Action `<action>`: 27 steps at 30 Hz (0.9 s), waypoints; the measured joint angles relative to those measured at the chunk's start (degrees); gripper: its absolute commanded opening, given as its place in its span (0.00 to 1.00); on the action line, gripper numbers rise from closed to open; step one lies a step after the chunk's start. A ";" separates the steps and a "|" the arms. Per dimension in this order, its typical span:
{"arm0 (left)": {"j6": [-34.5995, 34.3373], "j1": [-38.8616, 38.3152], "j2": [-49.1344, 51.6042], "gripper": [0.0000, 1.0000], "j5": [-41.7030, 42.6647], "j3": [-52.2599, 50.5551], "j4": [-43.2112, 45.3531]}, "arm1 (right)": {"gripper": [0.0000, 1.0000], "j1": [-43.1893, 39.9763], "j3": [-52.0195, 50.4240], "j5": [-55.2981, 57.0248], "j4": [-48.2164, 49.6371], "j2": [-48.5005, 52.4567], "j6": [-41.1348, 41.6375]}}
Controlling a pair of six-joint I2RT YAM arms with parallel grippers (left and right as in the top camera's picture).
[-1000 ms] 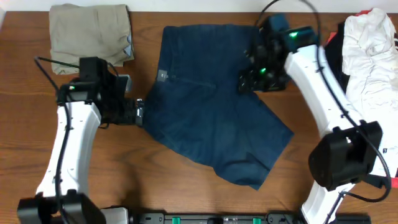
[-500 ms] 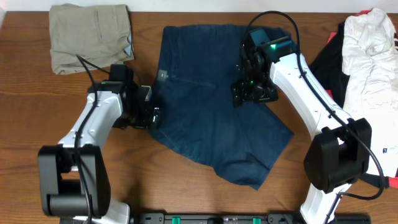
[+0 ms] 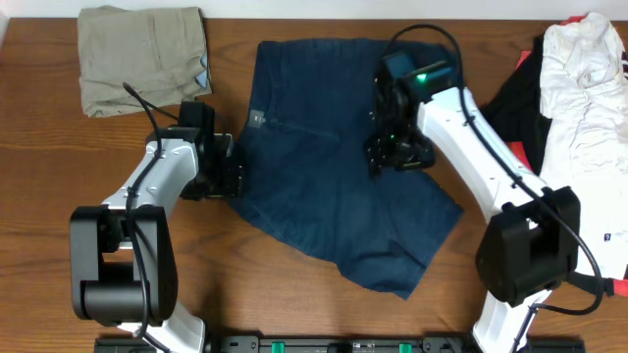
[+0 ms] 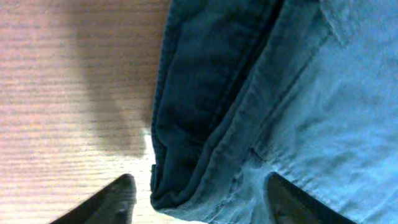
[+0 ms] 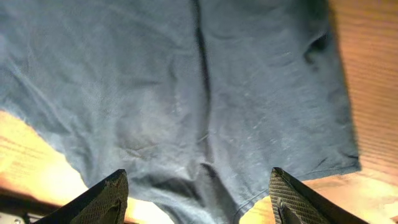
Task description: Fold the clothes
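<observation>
The dark navy shorts [image 3: 324, 186] lie spread flat on the wooden table [image 3: 49, 186], waistband to the left and legs running down to the right. My left gripper [image 3: 234, 178] sits at their left edge. In the left wrist view its two dark fingers [image 4: 121, 196] straddle the thick folded edge of the shorts [image 4: 298, 93], jaws apart around the cloth, so the left gripper [image 4: 200, 186] is open. My right gripper [image 3: 385, 157] hovers over the upper right part. It [image 5: 198, 180] is open wide above the fabric [image 5: 186, 81], holding nothing.
A folded tan garment [image 3: 142, 54] lies at the back left. A heap of white [image 3: 584, 78], black and red clothes [image 3: 520, 88] sits at the right edge. Bare wood [image 5: 367, 74] shows beside the cloth in the right wrist view.
My left gripper has slid right onto the shorts' left edge and its jaws have narrowed around it. My right gripper has moved left and down over the shorts, narrowing a little.
</observation>
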 measured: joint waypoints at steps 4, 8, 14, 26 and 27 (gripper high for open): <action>-0.20 0.00 0.07 0.26 -0.22 0.00 0.42 | 0.68 0.72 0.00 0.24 0.00 0.00 0.57; -0.59 0.00 0.07 0.06 -0.09 0.00 1.51 | 0.68 0.72 -0.04 0.44 0.68 0.00 0.72; -1.22 0.00 0.07 0.06 0.00 0.00 2.25 | 0.66 0.72 -0.04 0.46 0.68 -0.07 0.90; -3.98 0.00 0.07 0.06 0.00 0.00 5.92 | 0.62 6.23 -6.84 4.96 -2.16 -17.14 5.97; -4.20 0.00 0.07 0.06 -0.02 0.00 6.12 | 0.62 6.93 -9.25 5.05 -1.95 -18.62 7.28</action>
